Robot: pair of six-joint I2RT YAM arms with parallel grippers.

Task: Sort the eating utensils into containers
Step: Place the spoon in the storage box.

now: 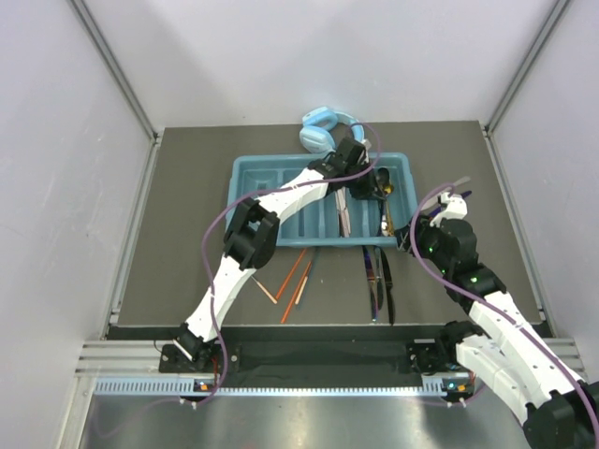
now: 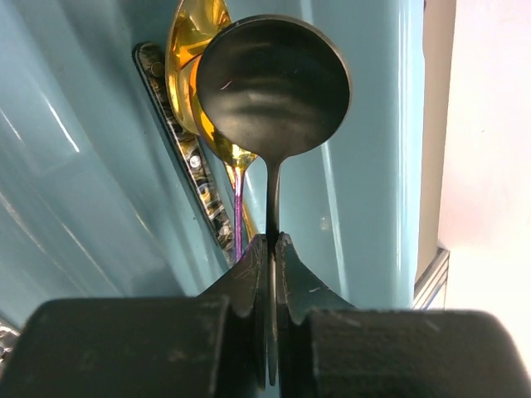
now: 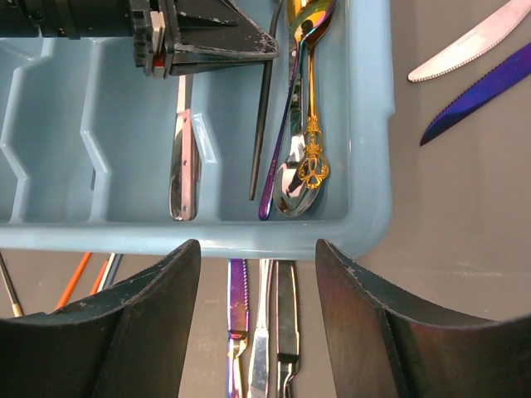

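Note:
My left gripper (image 1: 360,184) is shut on the thin handle of a dark spoon (image 2: 274,87), held over the rightmost compartment of the teal tray (image 1: 245,178). A gold spoon (image 2: 192,50) and a purple-handled utensil (image 3: 282,141) lie in that compartment beneath it. A silver utensil (image 3: 182,166) lies in the neighbouring compartment. My right gripper (image 3: 257,274) stands open just outside the tray's near rim (image 3: 274,236), above three knives (image 3: 261,332) lying side by side on the table. Orange chopsticks (image 1: 290,279) lie in front of the tray.
Light blue headphones (image 1: 323,126) sit behind the tray's far edge. Two more knives, one silver (image 3: 465,46) and one blue-purple (image 3: 481,91), lie on the dark mat right of the tray. The left arm (image 1: 281,201) stretches across the tray.

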